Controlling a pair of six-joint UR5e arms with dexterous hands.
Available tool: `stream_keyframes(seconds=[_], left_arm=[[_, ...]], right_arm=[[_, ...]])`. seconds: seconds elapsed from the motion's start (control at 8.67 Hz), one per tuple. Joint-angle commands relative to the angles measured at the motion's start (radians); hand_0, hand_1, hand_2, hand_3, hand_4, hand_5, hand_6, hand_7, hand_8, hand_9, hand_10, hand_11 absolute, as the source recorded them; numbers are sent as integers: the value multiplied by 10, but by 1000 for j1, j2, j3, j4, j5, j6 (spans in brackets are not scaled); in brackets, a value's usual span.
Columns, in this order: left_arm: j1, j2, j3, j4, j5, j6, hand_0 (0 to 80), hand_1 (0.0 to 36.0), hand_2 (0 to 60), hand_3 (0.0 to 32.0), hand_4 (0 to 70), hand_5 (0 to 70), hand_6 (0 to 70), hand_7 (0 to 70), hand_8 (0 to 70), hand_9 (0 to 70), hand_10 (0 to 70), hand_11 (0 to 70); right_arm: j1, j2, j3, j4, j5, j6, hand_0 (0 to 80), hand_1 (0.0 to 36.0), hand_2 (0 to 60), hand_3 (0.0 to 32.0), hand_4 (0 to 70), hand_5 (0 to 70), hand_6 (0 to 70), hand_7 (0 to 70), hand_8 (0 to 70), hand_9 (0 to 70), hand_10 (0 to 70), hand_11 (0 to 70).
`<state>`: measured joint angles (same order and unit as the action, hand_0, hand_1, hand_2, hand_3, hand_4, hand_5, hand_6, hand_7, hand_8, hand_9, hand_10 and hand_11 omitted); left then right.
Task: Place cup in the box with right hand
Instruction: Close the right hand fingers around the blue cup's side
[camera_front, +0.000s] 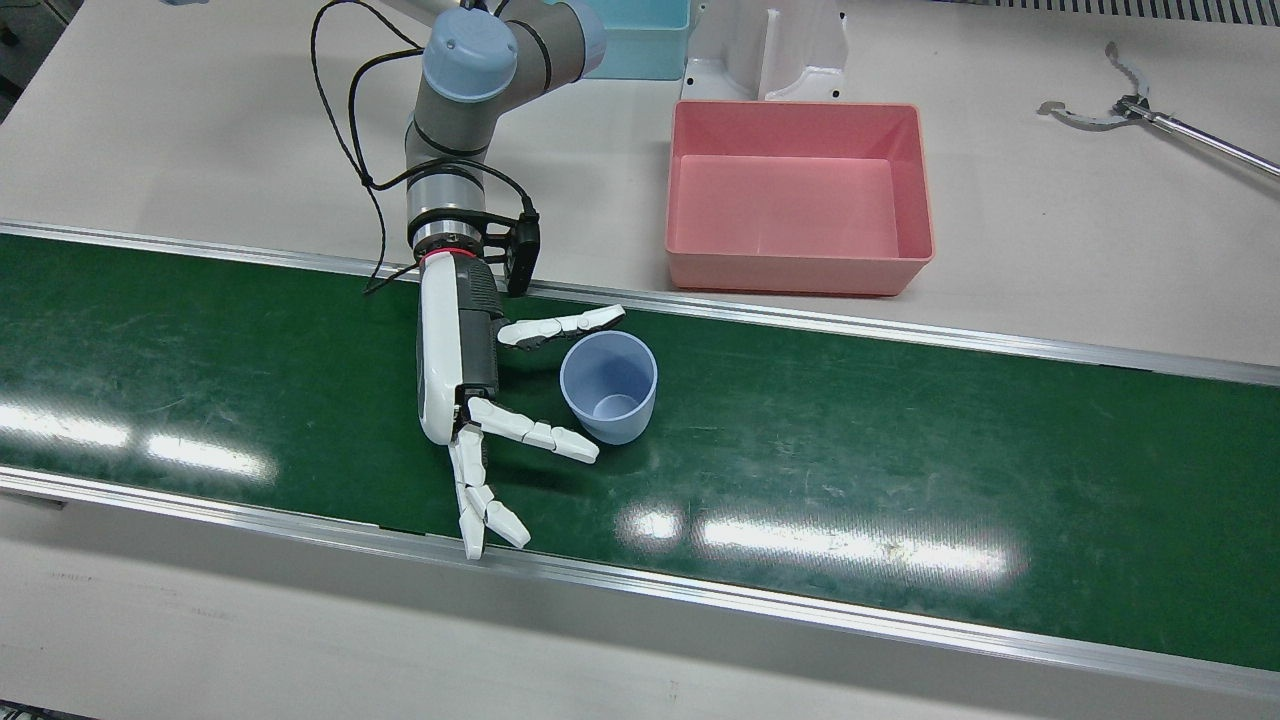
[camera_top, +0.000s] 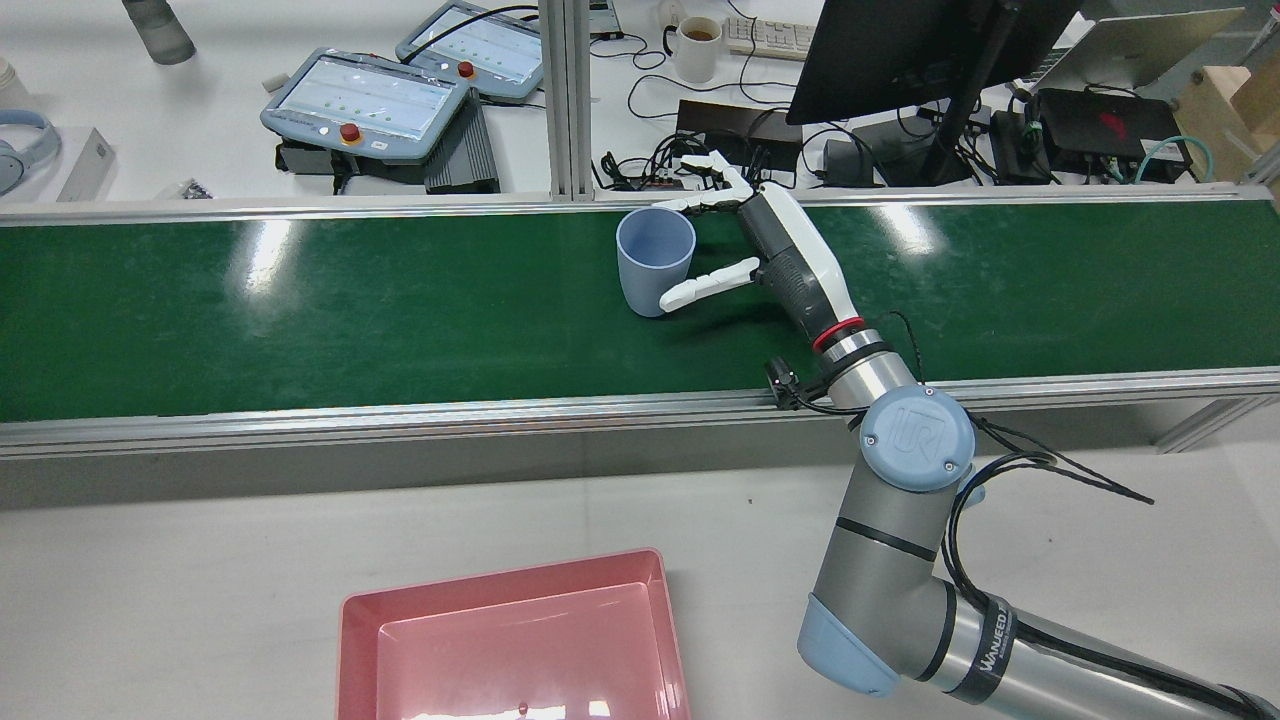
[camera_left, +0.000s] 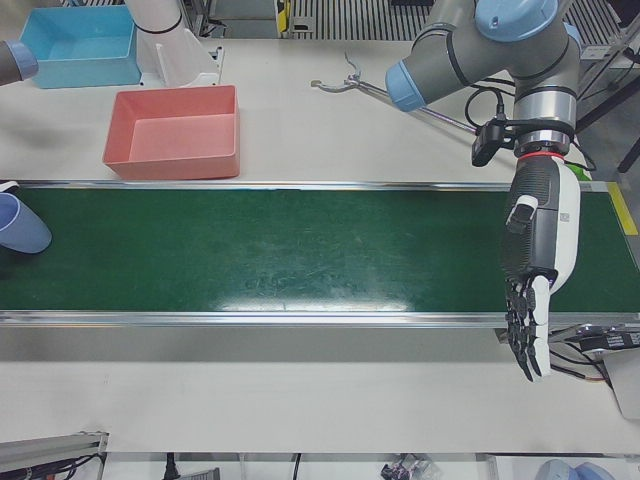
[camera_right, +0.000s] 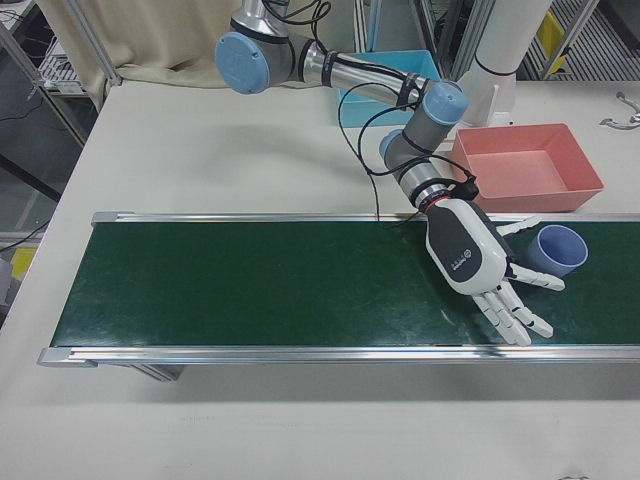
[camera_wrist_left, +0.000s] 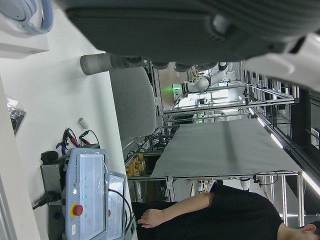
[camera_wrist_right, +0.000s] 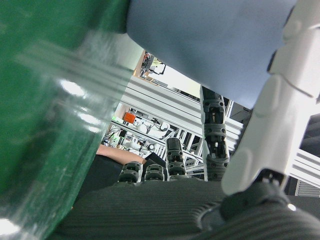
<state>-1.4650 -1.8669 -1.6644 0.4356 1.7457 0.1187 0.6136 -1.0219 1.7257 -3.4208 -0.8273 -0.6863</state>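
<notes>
The blue cup (camera_front: 609, 385) stands upright on the green conveyor belt (camera_front: 900, 460), its mouth open upward, on the belt's half before the right arm. The right hand (camera_front: 470, 375) lies low over the belt just beside the cup, fingers (camera_front: 530, 432) spread apart: one finger reaches along the cup's far side near the rim, another along its near side low by the base, and the rest point away toward the belt's outer rail. Whether either finger touches the cup wall cannot be told; the cup is bracketed but not clasped.

The pink box (camera_front: 797, 195) sits empty on the pale table (camera_front: 200, 130) on the robot's side of the belt, well apart from the cup, with the belt's metal rail (camera_front: 800, 320) between them. Beyond the pink box stand a blue bin (camera_front: 640, 35) and a white pedestal (camera_front: 765, 50). A metal grabber tool (camera_front: 1120, 105) lies on the table farther along from the pink box, away from the cup.

The left hand (camera_left: 535, 270) hangs over the far end of the belt, well apart from the cup, fingers straight, side by side, holding nothing.
</notes>
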Motion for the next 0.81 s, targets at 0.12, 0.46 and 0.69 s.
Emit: stream_keyframes(seconds=[0.12, 0.46, 0.69], left_arm=[[0, 0, 0, 0, 0, -1, 0, 0, 0, 0, 0, 0, 0, 0, 0, 0, 0, 0], [0, 0, 0, 0, 0, 1, 0, 0, 0, 0, 0, 0, 0, 0, 0, 0, 0, 0], [0, 0, 0, 0, 0, -1, 0, 0, 0, 0, 0, 0, 0, 0, 0, 0, 0, 0]], right_arm=[[0, 0, 0, 0, 4, 1, 535, 89, 0, 0, 388, 41, 55, 234, 13, 51, 40, 71], [0, 0, 0, 0, 2, 1, 533, 88, 0, 0, 394, 41, 57, 241, 14, 54, 45, 78], [0, 2, 2, 0, 2, 1, 532, 88, 0, 0, 399, 41, 60, 247, 16, 57, 45, 78]])
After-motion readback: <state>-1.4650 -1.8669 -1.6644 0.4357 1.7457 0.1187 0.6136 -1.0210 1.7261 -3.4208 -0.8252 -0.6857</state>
